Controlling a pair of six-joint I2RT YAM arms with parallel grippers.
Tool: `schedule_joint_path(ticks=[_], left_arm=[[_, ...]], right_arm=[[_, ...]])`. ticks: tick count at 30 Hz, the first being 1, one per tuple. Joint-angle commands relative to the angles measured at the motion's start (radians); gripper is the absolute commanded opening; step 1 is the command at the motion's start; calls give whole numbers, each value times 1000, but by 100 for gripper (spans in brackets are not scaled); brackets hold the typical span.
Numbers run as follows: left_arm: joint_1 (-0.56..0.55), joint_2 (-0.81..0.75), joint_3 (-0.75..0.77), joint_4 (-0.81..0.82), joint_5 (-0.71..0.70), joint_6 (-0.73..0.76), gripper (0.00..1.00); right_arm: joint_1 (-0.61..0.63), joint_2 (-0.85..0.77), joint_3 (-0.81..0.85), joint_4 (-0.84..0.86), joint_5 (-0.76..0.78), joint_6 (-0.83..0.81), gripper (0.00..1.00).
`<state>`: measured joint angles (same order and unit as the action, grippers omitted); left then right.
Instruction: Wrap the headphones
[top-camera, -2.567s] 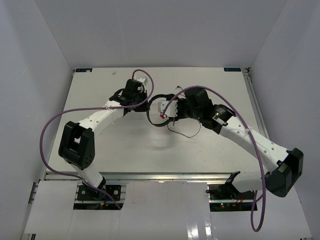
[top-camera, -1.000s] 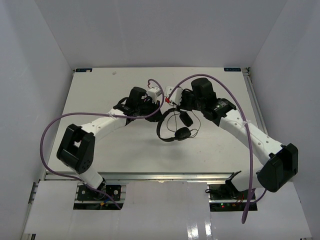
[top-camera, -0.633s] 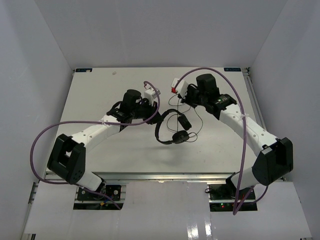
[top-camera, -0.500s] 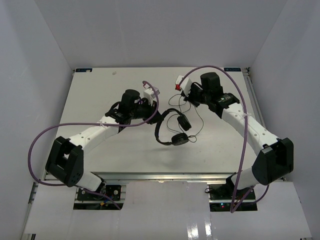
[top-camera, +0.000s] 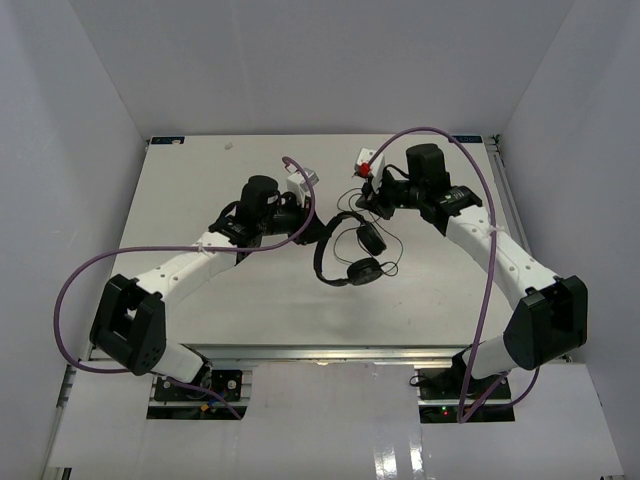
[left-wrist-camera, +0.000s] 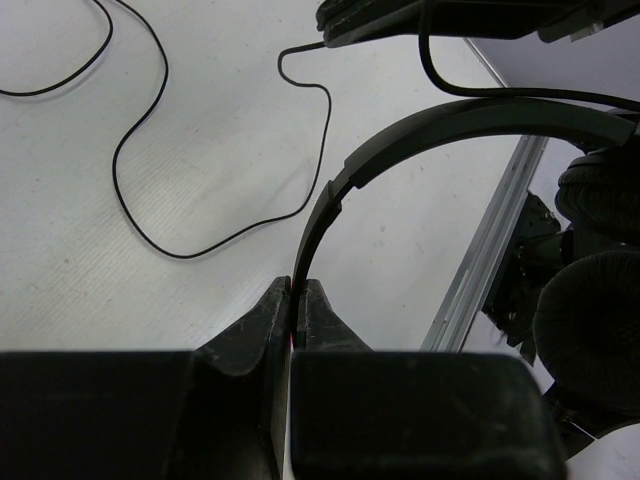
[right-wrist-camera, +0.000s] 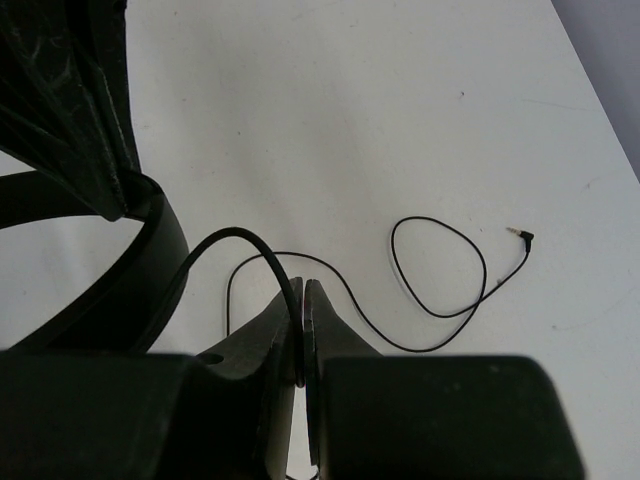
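Observation:
The black headphones (top-camera: 345, 250) hang above the table's middle, earcups (top-camera: 364, 271) lowest. My left gripper (top-camera: 318, 226) is shut on the thin headband (left-wrist-camera: 400, 140), which rises from between its jaws in the left wrist view. My right gripper (top-camera: 366, 203) is shut on the thin black cable (right-wrist-camera: 262, 258), which arcs up from its jaws. The rest of the cable (right-wrist-camera: 440, 270) lies looped on the table, ending in a small plug (right-wrist-camera: 522, 237). The cable also shows in the left wrist view (left-wrist-camera: 150, 150).
Thick purple robot cables (top-camera: 85, 270) arc over both arms. The white table (top-camera: 200, 170) is enclosed by white walls, with a metal rail (top-camera: 498, 180) along its right edge and one at its near edge (left-wrist-camera: 490, 240).
My left arm lifted the headphones higher. My right gripper turned with the cable; the headphones now hang from my left gripper.

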<state>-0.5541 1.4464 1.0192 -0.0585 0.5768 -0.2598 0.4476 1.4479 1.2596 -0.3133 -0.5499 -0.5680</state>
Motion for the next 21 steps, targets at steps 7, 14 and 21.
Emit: schedule_joint_path(ticks=[7,14,21], left_arm=[[-11,-84,78,49,105,-52,0],[-15,-105,98,49,69,-78,0],[-15,-124,144,34,-34,-119,0]], right_arm=[[-51,48,-16,74,-10,111,9],[-93,57,-30,100,-82,167,10],[-144,49,-63,138,-309,229,31]])
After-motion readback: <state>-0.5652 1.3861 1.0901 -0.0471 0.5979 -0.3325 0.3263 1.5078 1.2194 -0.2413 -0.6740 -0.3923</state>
